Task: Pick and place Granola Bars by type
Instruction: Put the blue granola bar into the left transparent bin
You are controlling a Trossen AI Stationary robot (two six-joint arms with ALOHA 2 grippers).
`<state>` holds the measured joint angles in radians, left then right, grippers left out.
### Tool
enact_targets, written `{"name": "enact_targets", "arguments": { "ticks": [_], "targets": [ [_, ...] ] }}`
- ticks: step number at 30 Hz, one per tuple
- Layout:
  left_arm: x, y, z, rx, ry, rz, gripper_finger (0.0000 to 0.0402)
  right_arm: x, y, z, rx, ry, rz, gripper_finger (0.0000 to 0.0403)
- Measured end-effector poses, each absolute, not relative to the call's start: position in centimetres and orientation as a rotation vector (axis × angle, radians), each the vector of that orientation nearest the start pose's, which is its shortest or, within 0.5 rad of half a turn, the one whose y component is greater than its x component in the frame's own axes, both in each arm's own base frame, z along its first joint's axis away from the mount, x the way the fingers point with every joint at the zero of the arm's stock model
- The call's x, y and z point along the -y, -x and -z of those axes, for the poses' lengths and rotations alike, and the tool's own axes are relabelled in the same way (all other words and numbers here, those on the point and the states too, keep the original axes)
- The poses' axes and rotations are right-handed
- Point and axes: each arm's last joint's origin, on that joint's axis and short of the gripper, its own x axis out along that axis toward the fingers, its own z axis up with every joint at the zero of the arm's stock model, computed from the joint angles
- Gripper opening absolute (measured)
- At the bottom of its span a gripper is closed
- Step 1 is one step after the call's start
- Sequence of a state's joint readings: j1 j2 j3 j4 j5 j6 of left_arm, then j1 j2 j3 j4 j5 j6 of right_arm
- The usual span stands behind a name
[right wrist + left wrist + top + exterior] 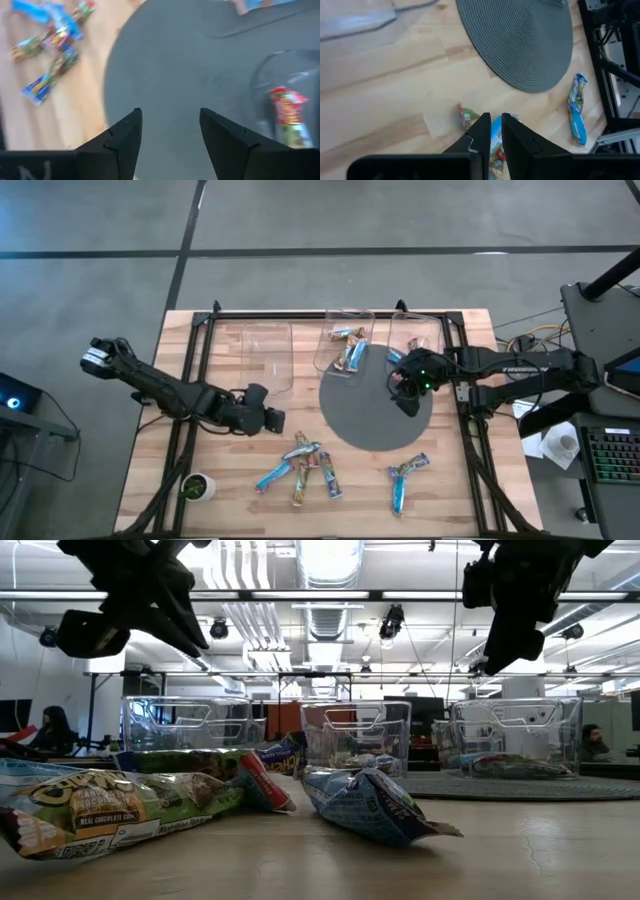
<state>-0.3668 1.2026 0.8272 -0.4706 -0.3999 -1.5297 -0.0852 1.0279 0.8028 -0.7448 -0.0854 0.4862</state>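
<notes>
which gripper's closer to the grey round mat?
Right. The right gripper hangs over the mat; the left gripper is off its edge, above bare wood.

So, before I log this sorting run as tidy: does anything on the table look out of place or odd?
Nothing damaged or spilled. The unsorted granola bars lie in a loose, overlapping heap at the table's front, two more apart. A small potted plant sits alone near the front left corner.

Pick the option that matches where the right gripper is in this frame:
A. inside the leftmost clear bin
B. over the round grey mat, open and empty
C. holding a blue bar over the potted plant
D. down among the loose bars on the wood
B. The right gripper hangs over the round grey mat, and the right wrist view shows its fingers spread with only mat between them.
</notes>
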Motion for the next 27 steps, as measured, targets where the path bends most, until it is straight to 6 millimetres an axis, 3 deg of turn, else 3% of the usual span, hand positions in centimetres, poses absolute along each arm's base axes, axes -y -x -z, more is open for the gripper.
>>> {"name": "enact_targets", "arguments": {
  "ticks": [9,16,22,27],
  "targets": [
    [8.2,-22.3,-24.5,-0.590,1.138,-0.572,0.0028,-2.0,-19.3,-25.6,-0.956,-0.510,0.054,0.0189],
    [8.8,-22.1,-24.5,-0.646,0.940,-0.475,0.0028,-3.3,-19.9,-26.1,-0.824,-0.542,0.149,0.0189],
    [9.3,-22.0,-23.1,-0.760,0.792,-0.369,0.0028,-3.7,-22.2,-26.9,-0.627,-0.623,0.140,0.0189],
    [10.3,-21.8,-22.1,-0.809,0.733,-0.342,0.0028,-4.1,-24.2,-26.3,-0.606,-0.657,0.141,0.0189]
  ]
}}
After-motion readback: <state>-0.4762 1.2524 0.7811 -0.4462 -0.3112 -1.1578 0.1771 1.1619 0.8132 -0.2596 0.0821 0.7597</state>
